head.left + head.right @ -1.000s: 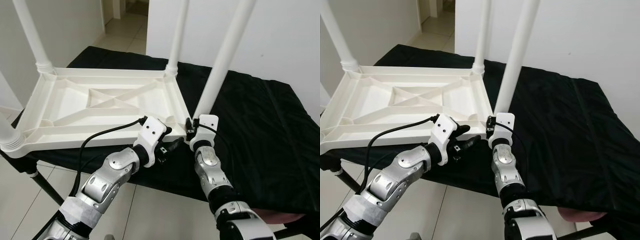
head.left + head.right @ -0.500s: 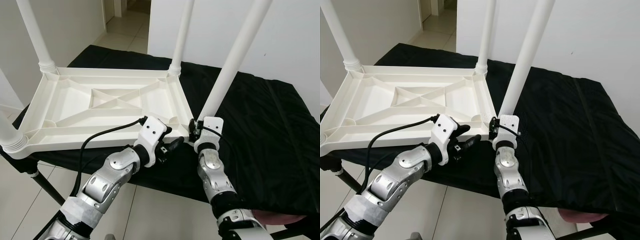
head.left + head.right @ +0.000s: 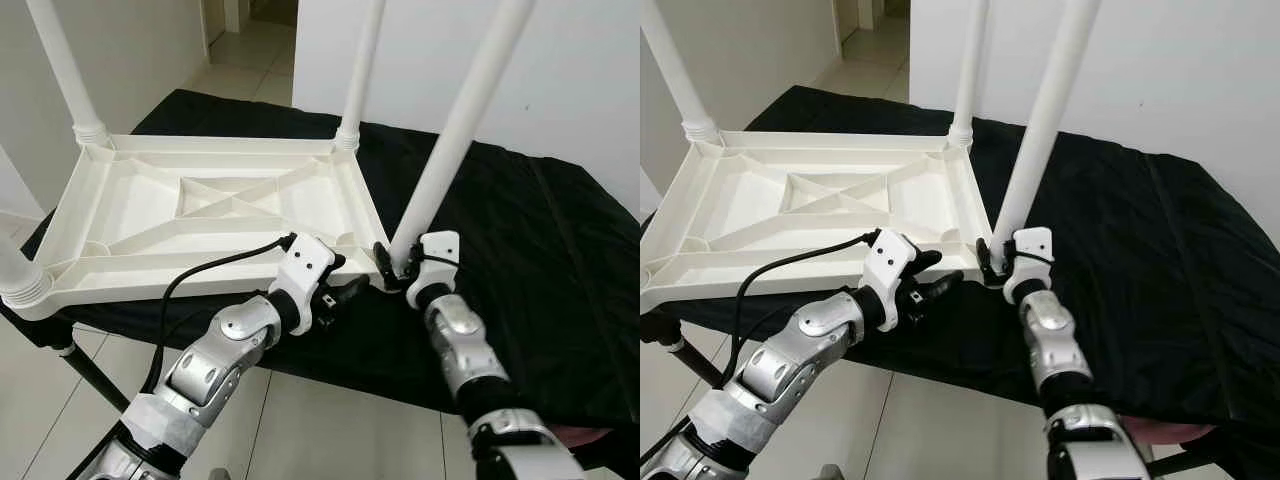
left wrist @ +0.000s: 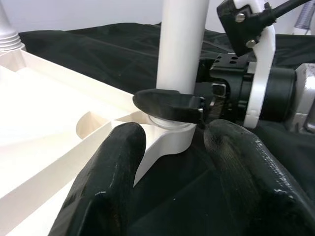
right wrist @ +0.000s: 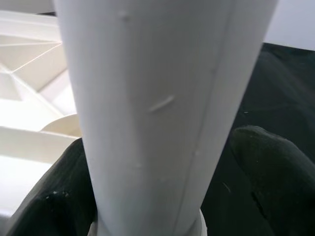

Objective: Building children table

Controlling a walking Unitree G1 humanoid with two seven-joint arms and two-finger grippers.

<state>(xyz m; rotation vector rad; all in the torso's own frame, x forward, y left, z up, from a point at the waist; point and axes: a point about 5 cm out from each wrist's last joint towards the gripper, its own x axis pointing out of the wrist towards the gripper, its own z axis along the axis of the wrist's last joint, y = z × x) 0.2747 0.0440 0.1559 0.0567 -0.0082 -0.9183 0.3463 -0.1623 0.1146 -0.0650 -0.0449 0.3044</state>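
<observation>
1. I see the black-draped tabletop [image 3: 520, 260] carrying the whole job; its dark cloth reaches from 9 to 3 o'clock.
2. The white children's table [image 3: 200, 215] lies upside down on it, toward 10 o'clock, ribbed underside up so the corner sockets are reachable.
3. Legs already stand in the far corners: the far left leg [image 3: 60, 65] at 11 o'clock and the far right leg [image 3: 360, 70] at 12.
4. The near right leg [image 3: 455, 130] stands tilted in its corner socket [image 4: 165, 135], near centre; I judge it not yet fully seated.
5. My right hand [image 3: 998, 262] is at that leg just above the socket, fingers open around it, to steer it home.
6. My left hand [image 3: 345, 292] waits at 7 o'clock of the socket, fingers spread wide, holding nothing, probably ready to brace the corner.
</observation>
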